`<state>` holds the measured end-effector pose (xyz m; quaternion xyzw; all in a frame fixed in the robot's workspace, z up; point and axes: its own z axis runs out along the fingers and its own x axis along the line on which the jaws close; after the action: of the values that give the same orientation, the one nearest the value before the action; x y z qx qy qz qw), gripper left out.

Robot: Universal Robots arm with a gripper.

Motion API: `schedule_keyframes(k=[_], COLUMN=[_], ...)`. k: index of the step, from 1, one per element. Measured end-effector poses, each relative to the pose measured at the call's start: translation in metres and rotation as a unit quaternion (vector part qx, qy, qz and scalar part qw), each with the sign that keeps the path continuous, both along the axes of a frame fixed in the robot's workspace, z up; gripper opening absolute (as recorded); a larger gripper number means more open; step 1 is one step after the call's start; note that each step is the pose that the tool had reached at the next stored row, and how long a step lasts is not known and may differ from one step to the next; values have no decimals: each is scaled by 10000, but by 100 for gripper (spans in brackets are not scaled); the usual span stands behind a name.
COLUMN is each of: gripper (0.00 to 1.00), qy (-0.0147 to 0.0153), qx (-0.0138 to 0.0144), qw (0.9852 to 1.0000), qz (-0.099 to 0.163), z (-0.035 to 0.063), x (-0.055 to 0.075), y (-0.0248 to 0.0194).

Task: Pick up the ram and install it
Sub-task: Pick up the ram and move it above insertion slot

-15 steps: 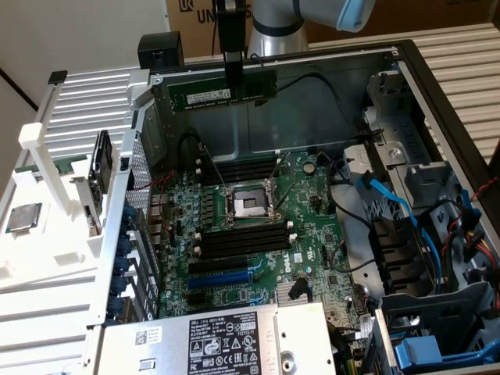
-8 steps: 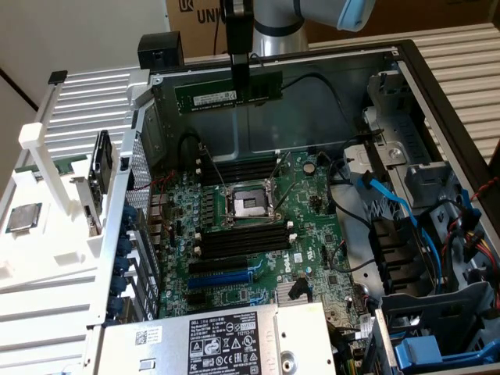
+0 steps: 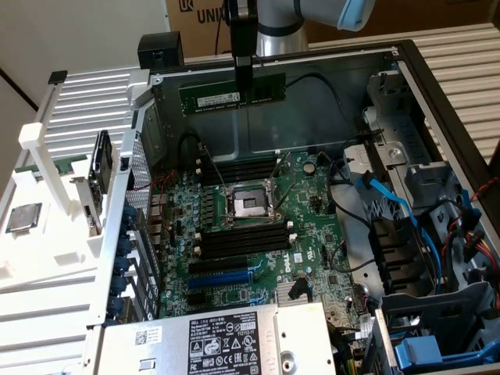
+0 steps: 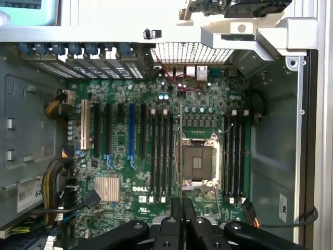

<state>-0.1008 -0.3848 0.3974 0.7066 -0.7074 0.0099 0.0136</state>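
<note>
**Ram held aloft over the open case**

Below lies the motherboard (image 3: 258,234), its bare CPU socket (image 3: 248,205) flanked by black memory slots (image 3: 242,241). Blue cables (image 3: 391,199) crowd the exterior view's right. The gripper (image 3: 245,92), narrowed almost closed, pinches the ram (image 3: 211,98) near its middle, holding it level, well above the board.

This looks like a robotics laboratory, or a test workshop for computer assembly. A grey metal desktop computer case (image 3: 301,129) lies open on its side, and the green motherboard (image 3: 308,226) inside is bare to see. Above the case hangs a silver robot arm with a pale blue joint cap (image 3: 275,23). Beside the case, on the exterior view's left, a white plastic fixture (image 3: 47,168) keeps loose parts, among them a square silver processor chip (image 3: 23,217). Behind the case stand what seem to be brown cardboard boxes (image 3: 437,16), only partly seen.
</note>
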Motion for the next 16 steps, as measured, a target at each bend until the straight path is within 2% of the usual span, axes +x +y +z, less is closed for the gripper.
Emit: schedule_keyframes(k=[7,16], gripper=[12,12], qy=[0,0], qx=[0,5], qw=[10000,10000], qz=[0,0], z=[-23,-129], x=[38,60], y=[1,1])
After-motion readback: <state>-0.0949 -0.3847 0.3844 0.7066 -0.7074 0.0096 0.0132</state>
